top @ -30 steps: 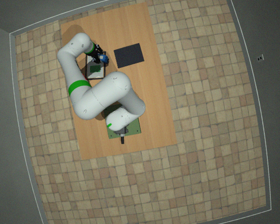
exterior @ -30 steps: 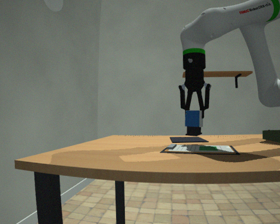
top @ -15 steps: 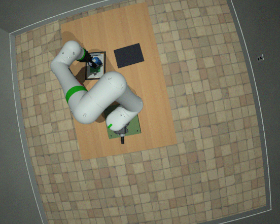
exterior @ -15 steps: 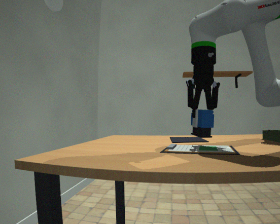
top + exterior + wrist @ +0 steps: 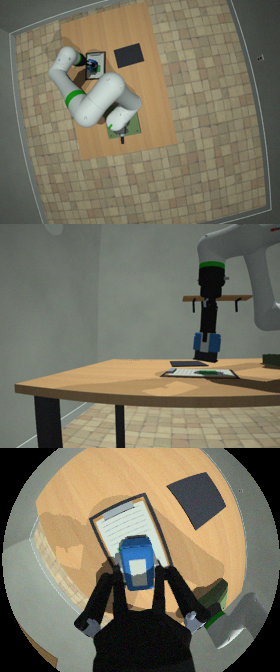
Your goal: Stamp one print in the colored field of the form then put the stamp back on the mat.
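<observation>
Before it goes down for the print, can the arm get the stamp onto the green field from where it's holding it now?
Probably yes. The tool is shut on the stamp, held in the air above the form. Nothing lies on the green field or between it and the stamp, so the way down looks free.

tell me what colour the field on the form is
Green: the field on the form shows best in the exterior view.

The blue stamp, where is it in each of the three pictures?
Top view: the blue stamp is at upper left, over the clipboard form, partly hidden by the arm.
Exterior view: right of center, held in the pincer above the table.
Wrist view: in the middle, between the two fingers.
Shared landmark: the dark mat, beside the form in every view.
</observation>
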`<action>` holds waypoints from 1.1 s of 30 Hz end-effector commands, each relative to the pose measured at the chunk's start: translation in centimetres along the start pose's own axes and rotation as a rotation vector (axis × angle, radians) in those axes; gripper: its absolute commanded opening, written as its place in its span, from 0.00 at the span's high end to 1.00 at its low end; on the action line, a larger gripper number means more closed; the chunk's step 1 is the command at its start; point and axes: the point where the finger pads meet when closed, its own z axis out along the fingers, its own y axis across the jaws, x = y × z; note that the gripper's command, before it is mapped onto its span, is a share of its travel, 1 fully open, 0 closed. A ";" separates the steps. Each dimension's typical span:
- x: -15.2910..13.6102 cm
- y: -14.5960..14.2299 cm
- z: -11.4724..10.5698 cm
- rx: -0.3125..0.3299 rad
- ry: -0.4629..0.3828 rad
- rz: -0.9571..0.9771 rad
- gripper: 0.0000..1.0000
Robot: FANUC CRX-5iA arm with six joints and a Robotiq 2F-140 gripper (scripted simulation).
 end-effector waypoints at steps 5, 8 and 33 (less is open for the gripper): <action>-0.4 -0.3 -0.1 0.025 0.000 -0.478 0.80; -0.4 -0.3 -0.1 0.029 0.005 -0.626 0.80; -0.7 -0.4 1.8 0.101 -0.033 -1.756 0.80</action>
